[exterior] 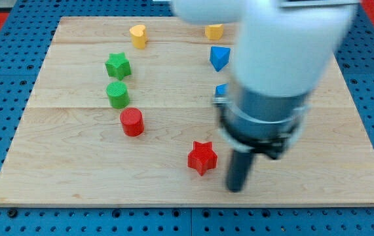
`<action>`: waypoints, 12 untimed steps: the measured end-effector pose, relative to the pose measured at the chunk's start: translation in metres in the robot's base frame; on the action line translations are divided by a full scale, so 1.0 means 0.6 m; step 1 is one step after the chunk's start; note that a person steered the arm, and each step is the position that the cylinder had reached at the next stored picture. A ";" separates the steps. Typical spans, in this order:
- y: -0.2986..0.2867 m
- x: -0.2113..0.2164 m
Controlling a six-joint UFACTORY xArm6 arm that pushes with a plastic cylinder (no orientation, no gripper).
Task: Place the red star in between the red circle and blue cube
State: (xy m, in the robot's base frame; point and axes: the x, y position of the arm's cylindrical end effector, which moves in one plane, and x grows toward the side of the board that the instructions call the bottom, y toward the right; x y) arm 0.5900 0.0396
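- The red star [202, 157] lies flat near the wooden board's [75, 177] bottom edge, one point toward the view's bottom; no long side.
- My tip [236, 188] is just right of it, not touching, holding nothing.
- The red circle [132, 122] is up-left.
- The blue cube [221, 90] is half hidden by the arm.

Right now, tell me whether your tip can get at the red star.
Probably yes: my tip sits just to the view's right of the red star, with only bare board between them.
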 end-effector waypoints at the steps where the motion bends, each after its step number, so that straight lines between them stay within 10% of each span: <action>1: -0.031 -0.043; 5: -0.038 -0.138; 6: -0.032 0.022; 8: -0.197 -0.070; 12: -0.179 -0.213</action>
State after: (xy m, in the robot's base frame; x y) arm 0.4623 -0.0680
